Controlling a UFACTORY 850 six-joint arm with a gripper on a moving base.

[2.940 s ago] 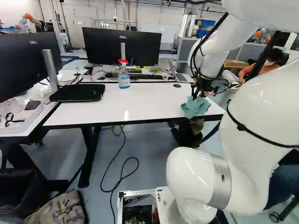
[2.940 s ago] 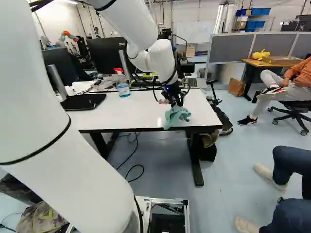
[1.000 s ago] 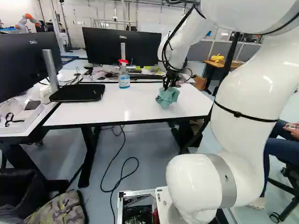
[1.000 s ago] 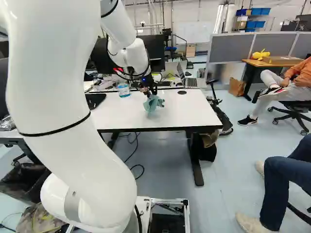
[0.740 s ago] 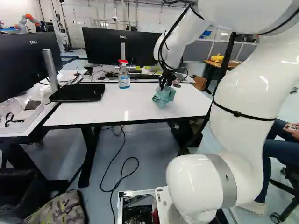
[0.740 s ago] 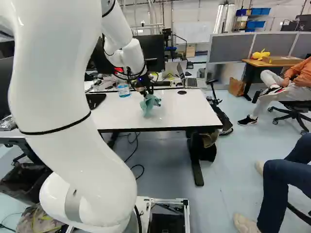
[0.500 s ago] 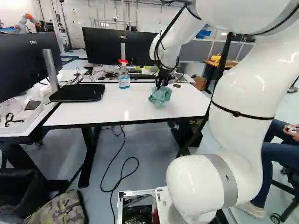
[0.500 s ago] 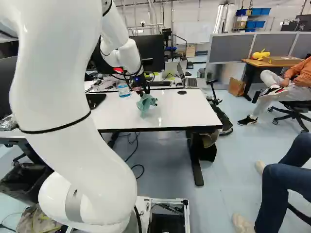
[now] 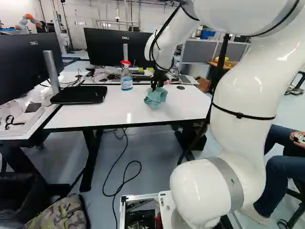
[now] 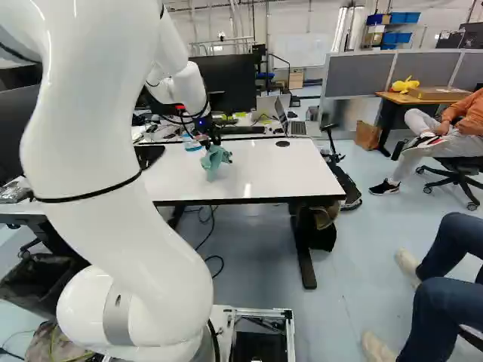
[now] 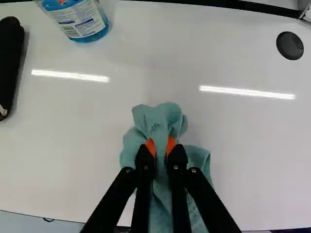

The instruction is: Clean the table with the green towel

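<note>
green towel (image 11: 156, 118): bunched, held in gripper (image 9: 156, 88); folds bulge out ahead & to both sides; over white table (image 9: 114, 107), a bit R of middle in L base view. Can't tell if its underside touches tabletop.
fingers: narrow, orange pads (image 11: 150, 145) pinching a towel fold from both sides.
spray bottle (image 9: 126, 82): upright on table near towel, toward far edge; blue liquid, red head.
round black cap (image 9: 180, 88): in tabletop, nr far edge, R of towel in L base view.
likely closed laptop (image 9: 81, 95): flat, blk, on table's L part; near monitor (image 9: 24, 67) at L edge of L base view.
far monitor (image 9: 109, 47): blk, beyond bottle, w/ keyboard (image 9: 148, 78) in front.
laptop (image 10: 296, 127): open, past table's far edge, R of far monitor in R base view.
arm (image 9: 252, 95): white, R side of L base view, reaching fwd over table.
floor: blk cable (image 9: 126, 183) looped; camo bag (image 9: 59, 214) at L base view's bottom L.
far back L: another robot (image 9: 24, 24), orange/white.
</note>
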